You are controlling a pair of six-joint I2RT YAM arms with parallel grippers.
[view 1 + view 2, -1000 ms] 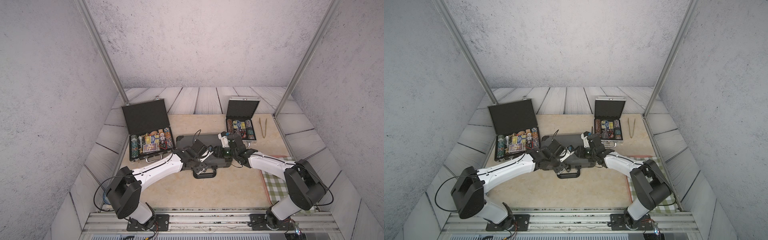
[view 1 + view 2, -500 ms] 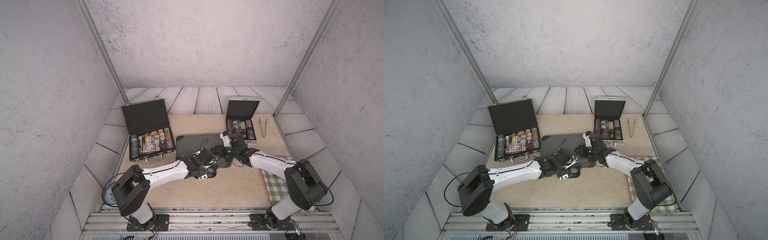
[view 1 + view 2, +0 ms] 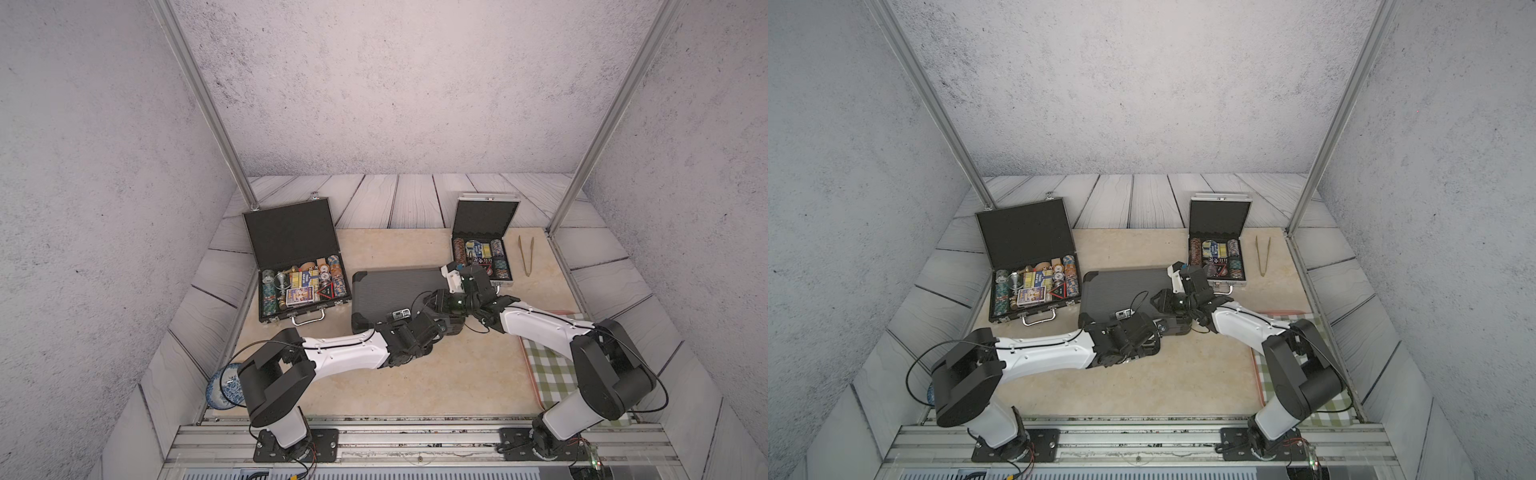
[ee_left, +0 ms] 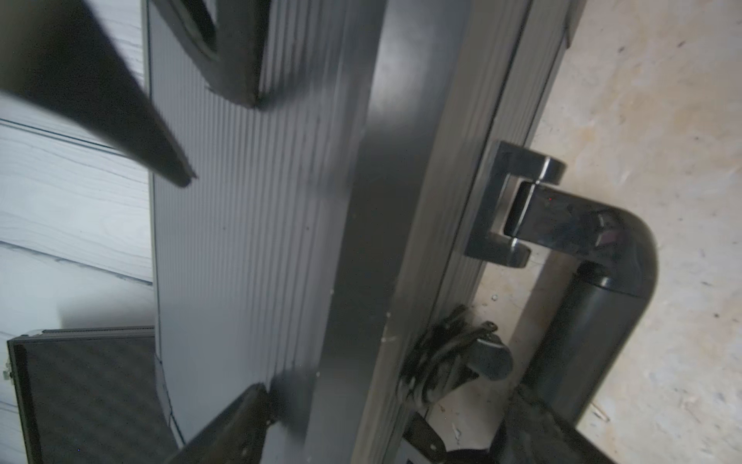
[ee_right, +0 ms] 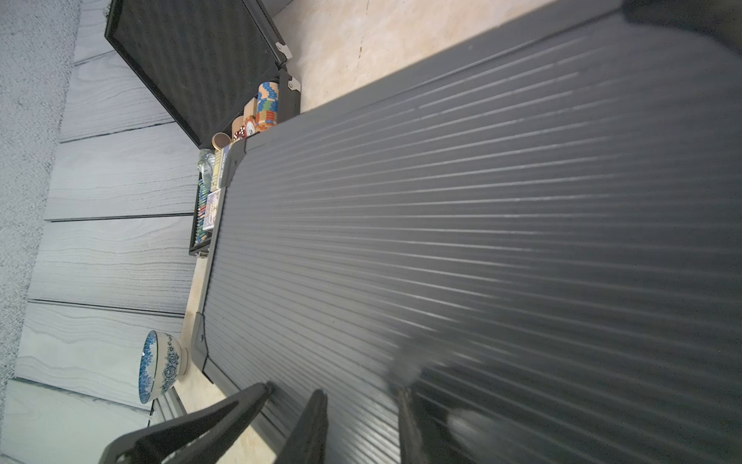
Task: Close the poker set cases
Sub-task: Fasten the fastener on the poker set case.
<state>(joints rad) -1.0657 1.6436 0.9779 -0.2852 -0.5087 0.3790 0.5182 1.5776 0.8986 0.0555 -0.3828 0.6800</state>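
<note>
- Left gripper [image 4: 223, 285] is at the dark-grey ribbed case's front edge, jaws spread wide, nothing held.
- Right gripper [image 5: 292, 393]: jaws partly apart, over that case's right half; grip cannot be told.
- Ribbed case lies shut; black case [image 3: 297, 266] beside it and silver case [image 3: 484, 232] behind its right end stand open.

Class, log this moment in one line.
large dark-grey ribbed case: closed; flat black textured case: open; small silver aluminium case: open; left gripper: jaws open

Slim tongs [image 3: 528, 272] on beige mat [image 3: 457, 382], green checked cloth [image 3: 552, 370], blue-patterned bowl [image 3: 222, 388] near left
</note>
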